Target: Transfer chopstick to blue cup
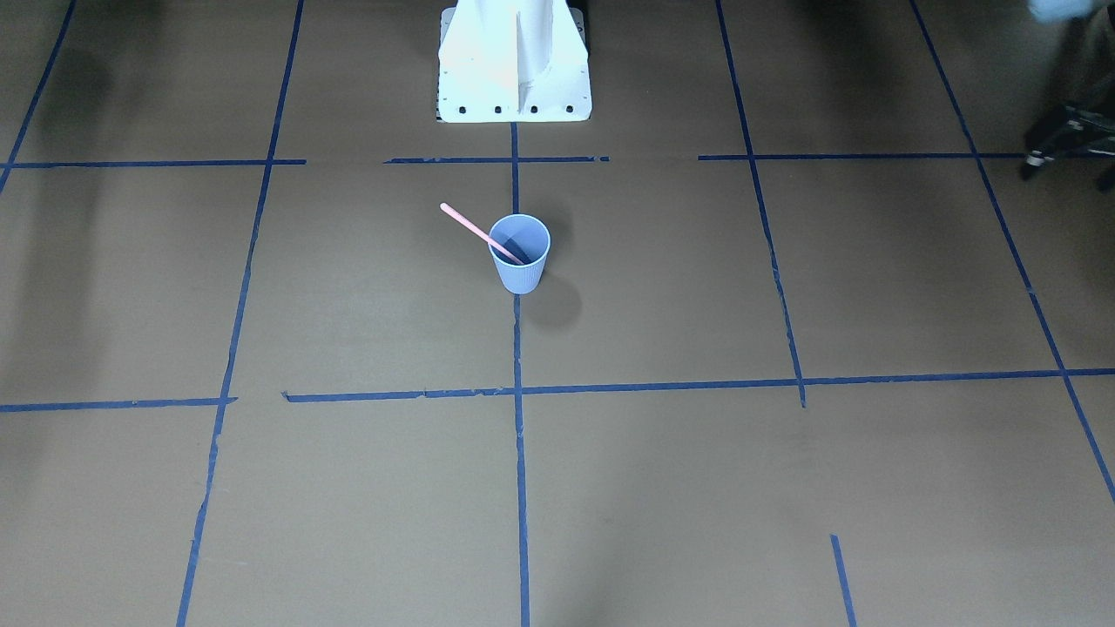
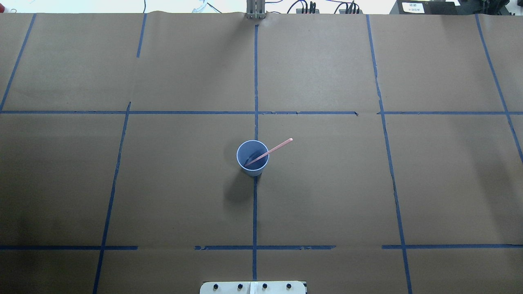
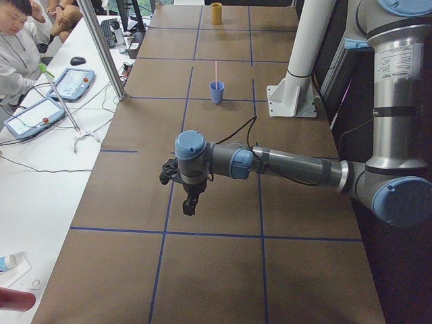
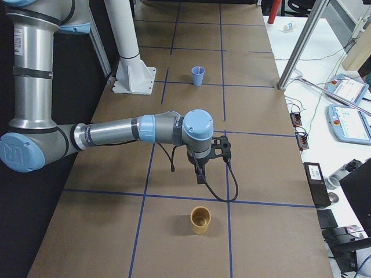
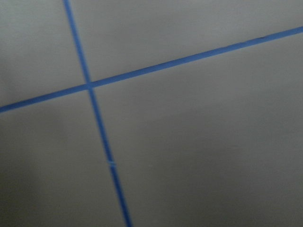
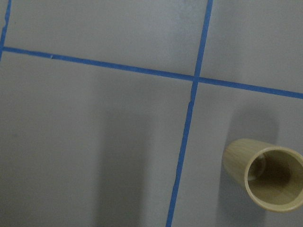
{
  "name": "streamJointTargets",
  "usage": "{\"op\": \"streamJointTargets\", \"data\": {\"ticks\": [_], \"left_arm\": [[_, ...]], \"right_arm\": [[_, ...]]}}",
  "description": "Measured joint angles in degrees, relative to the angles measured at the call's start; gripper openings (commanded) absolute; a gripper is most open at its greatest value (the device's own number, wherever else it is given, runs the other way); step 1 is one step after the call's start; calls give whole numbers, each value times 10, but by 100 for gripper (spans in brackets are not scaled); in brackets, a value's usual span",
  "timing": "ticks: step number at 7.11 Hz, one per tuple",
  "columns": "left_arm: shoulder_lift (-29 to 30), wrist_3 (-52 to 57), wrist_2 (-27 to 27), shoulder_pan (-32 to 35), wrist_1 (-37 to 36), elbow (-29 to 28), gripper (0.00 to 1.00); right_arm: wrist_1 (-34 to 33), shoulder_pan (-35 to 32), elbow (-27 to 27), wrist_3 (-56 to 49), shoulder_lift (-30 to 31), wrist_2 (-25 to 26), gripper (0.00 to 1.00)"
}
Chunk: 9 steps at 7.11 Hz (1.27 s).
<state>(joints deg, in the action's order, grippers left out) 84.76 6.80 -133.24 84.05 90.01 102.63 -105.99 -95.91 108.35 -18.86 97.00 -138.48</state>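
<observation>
The blue cup (image 1: 520,261) stands upright near the table's middle, on a tape line in front of the robot's base. It also shows in the overhead view (image 2: 252,168), the left view (image 3: 216,92) and the right view (image 4: 197,76). The pale-pink chopstick (image 1: 470,227) rests inside the cup, its lower end at the bottom, and leans out over the rim (image 2: 276,147). My left gripper (image 3: 190,204) hangs over bare table far out at my left end. My right gripper (image 4: 200,174) hangs far out at my right end. Both are open. Neither wrist view shows fingers.
A tan wooden cup (image 4: 200,220) stands by my right gripper and shows in the right wrist view (image 6: 265,177). The white robot pedestal (image 1: 514,78) stands behind the blue cup. A side table with teach pendants (image 3: 74,82) and a seated person (image 3: 17,40) runs along the far edge.
</observation>
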Motion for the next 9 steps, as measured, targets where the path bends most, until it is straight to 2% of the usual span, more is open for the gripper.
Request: {"op": "streamJointTargets", "data": {"ticks": [2,4,5,9], "left_arm": [[-11,13,-33,15,0,-25,100],[-21,6,-69,19,0,-29,100],[-23,1,-71,22,0,-26,100],[-13,-9,-20,35,-3,-32,100]], "right_arm": [[-33,-7,11,-49,11,18,100],[-37,-1,5,-54,12,24,100],[-35,3,-3,-55,11,26,100],[-24,15,-18,-37,4,49,100]]}}
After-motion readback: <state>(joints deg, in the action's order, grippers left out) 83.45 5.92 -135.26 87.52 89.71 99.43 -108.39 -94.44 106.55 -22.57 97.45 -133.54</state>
